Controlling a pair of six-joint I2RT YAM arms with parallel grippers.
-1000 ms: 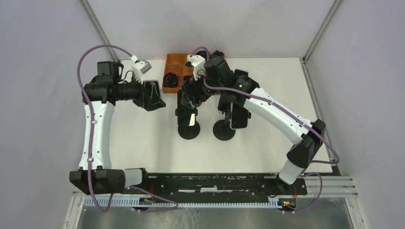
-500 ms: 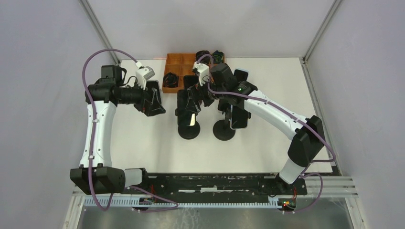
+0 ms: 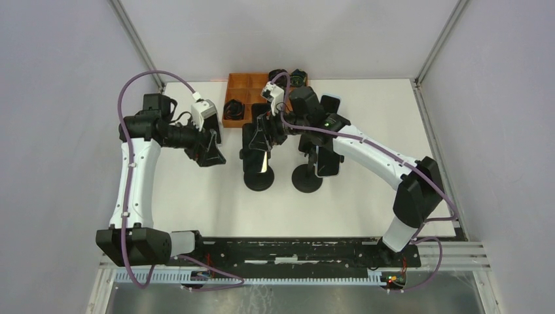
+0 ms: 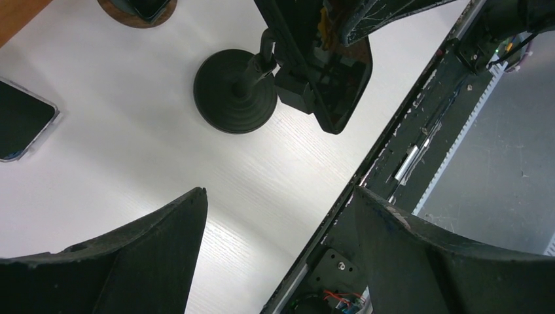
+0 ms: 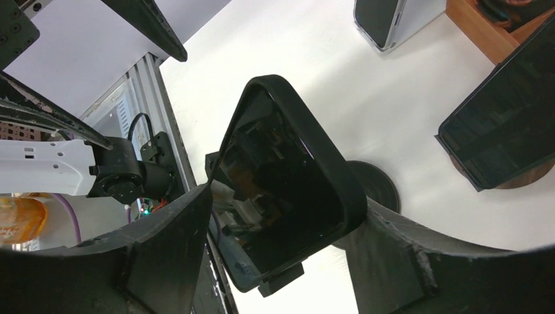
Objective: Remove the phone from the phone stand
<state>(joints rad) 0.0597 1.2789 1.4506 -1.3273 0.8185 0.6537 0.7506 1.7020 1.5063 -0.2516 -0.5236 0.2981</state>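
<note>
Phone [image 5: 281,190] rests on the phone stand [image 3: 260,180]; right gripper [image 5: 283,204] straddles its edges, clamping or not cannot be told. Left gripper [image 4: 278,196] hangs wide open near them, above the table [image 3: 196,196].

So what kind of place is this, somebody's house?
Probably not a house, more like a robot testing lab. A white table sits between plain walls and metal frame posts, the left arm and right arm are bolted along its near edge, and a phone perches on a black stand.
</note>
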